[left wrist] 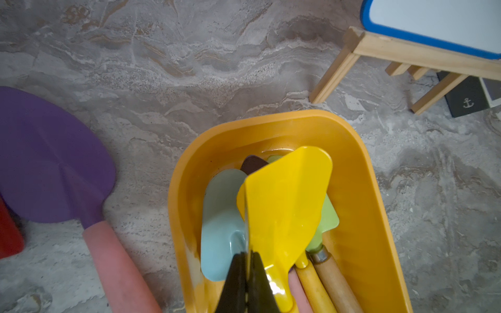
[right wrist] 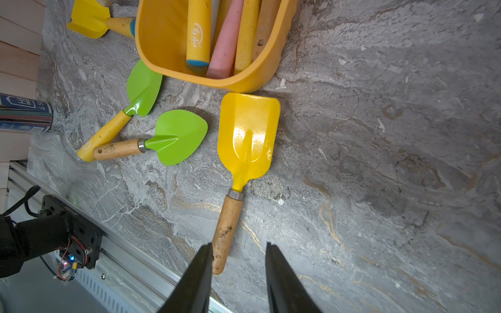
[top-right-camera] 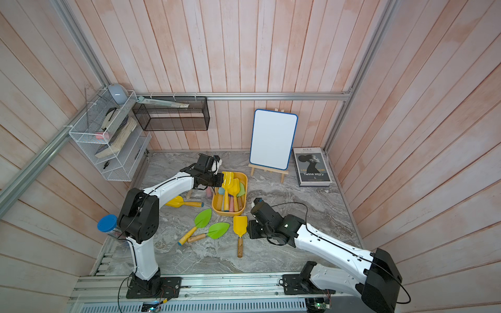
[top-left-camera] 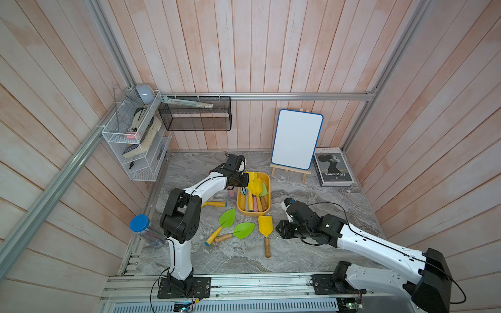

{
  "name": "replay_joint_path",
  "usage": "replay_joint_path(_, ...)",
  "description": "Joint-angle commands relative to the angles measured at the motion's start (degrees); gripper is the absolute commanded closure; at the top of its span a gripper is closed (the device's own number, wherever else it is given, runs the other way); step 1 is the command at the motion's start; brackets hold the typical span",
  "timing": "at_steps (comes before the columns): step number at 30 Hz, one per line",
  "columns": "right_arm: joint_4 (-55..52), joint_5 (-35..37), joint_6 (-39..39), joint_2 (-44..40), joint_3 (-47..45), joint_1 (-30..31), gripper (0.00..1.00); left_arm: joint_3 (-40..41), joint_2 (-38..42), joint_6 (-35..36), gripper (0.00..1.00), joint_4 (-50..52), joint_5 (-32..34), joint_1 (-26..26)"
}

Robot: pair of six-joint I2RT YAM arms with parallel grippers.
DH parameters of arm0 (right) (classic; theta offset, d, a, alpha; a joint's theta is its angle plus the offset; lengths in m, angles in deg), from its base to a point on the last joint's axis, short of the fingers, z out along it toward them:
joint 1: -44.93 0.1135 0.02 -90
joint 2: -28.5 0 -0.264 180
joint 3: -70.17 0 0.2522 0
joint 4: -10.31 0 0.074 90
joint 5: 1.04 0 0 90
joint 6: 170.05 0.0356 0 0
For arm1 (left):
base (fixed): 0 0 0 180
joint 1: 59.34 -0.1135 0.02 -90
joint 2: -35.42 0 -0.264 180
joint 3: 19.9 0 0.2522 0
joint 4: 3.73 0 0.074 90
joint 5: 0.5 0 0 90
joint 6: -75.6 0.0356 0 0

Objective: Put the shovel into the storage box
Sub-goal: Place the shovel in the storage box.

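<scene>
The shallow yellow-orange plastic storage box stands on the grey marbled bench. The left jaws are pressed together on the upturned side edge of a glossy yellow metal shovel. Its blade hangs tilted inside the box's rim, over the box's far half. Whether it rests on what lies under it cannot be told.

Beneath it in the box lie a pale blue scoop shovel, a light green shovel, and yellow, pink and wooden handles side by side.

The right jaws stand apart, over the bench off the box's near end. A square-bladed yellow shovel with a wooden handle lies flat there. Its blade tip is just beside the box's near wall and its handle points away from the box. The handle's end lies well below the fingers and does not touch them.

Two bright green leaf-bladed shovels lie by the box's near corner on the left arm's side. A purple round-bladed shovel with a pink handle lies beside the box's far end on that same side.
</scene>
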Motion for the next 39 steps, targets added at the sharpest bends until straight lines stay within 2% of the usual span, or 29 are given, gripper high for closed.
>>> replay_joint_path(1,0.5,-0.4,0.0,0.6,0.3,-0.3,0.63,1.0,-0.6,0.6,0.98,-1.8,-0.1,0.6)
replay_joint_path(30,1.1,-0.7,-0.3,0.9,-0.5,-0.3,0.62,0.4,-6.4,-1.4,0.97,0.1,0.4,2.4)
replay_joint_path(33,1.0,-0.6,-0.3,0.9,-0.4,-0.3,0.62,0.1,-6.8,-1.5,0.93,0.8,1.2,2.8)
replay_joint_path(39,1.3,-0.7,-0.3,0.8,-0.7,-0.3,0.62,-1.0,-7.0,-1.6,0.75,2.2,3.6,3.6)
